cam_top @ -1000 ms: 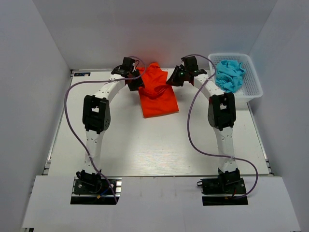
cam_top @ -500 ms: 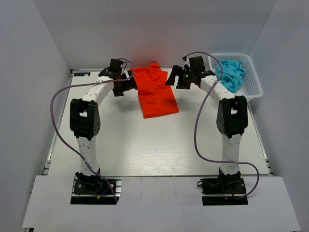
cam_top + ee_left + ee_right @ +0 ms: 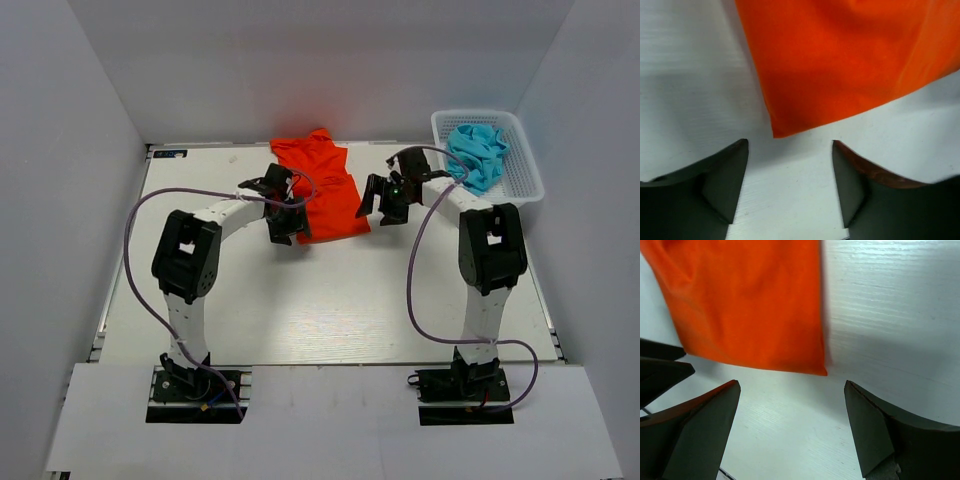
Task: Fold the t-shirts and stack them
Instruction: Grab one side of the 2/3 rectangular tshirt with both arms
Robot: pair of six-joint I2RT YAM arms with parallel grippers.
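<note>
An orange t-shirt [image 3: 322,186] lies folded into a long strip at the back middle of the table. My left gripper [image 3: 287,226] hovers at the strip's near left corner, jaws open, the corner of the orange t-shirt [image 3: 840,65] just beyond the fingertips. At the near right corner my right gripper [image 3: 375,204] also stands open, with the orange t-shirt [image 3: 750,305] lying ahead of it and bare table between the fingers. A crumpled blue t-shirt [image 3: 477,152] sits in the basket.
A white plastic basket [image 3: 527,172] stands at the back right corner of the white table [image 3: 330,300]. Grey walls close in the back and both sides. Purple cables loop off both arms.
Both arms swung from beside the shirt's middle toward me, down to its near corners. The orange shirt now lies flatter. The left jaws opened wider.
</note>
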